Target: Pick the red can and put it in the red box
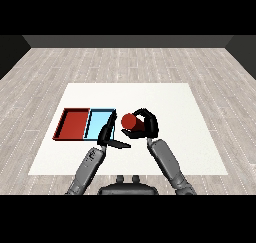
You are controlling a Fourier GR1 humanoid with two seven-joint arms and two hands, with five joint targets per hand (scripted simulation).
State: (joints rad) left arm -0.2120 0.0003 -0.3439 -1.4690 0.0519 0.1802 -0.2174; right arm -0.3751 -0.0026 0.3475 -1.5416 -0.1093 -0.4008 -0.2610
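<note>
Fingers of my black right hand [145,127] curl round the small round red can [129,120]. Its round end faces up toward me, so its long way seems to run up and down. It sits just right of the shallow light blue tray [101,113]. Beside that lies the shallow red tray [65,119] on the flat white table [190,137]. My black left hand [106,133] keeps its fingers straight, over the blue tray's near corner.

Single head view, high, looking down and forward across the white table [165,94]
</note>
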